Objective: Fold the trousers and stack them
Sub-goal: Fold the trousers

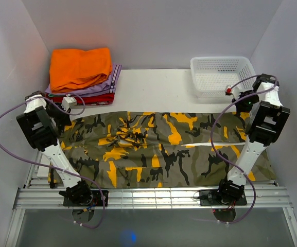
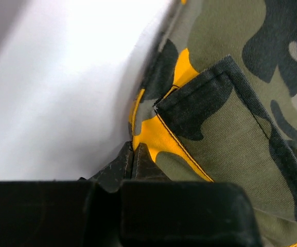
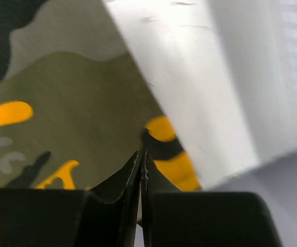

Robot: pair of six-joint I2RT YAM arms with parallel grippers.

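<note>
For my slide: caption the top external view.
Left gripper pinches the far edge of the spread camouflage trousers; right gripper is shut, empty, just above them.

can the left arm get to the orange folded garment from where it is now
Probably yes: the left gripper sits close beside the orange garment, nothing between, though its jaws are shut on the trousers.

The left gripper (image 2: 134, 153) is rising from the bottom centre of the frame, its two dark fingers pressing together with no gap showing. Their tips are meeting right at the edge of the trousers (image 2: 230, 154), on a bright yellow-orange patch, and seem to be pinching the cloth there. The trousers are filling the right half of the frame in olive, black and yellow-orange. A stitched flap (image 2: 215, 98) with a dark border is lying across them just right of centre. The white table (image 2: 60, 92) is taking up the left side, glaring brightly toward the top.
</note>
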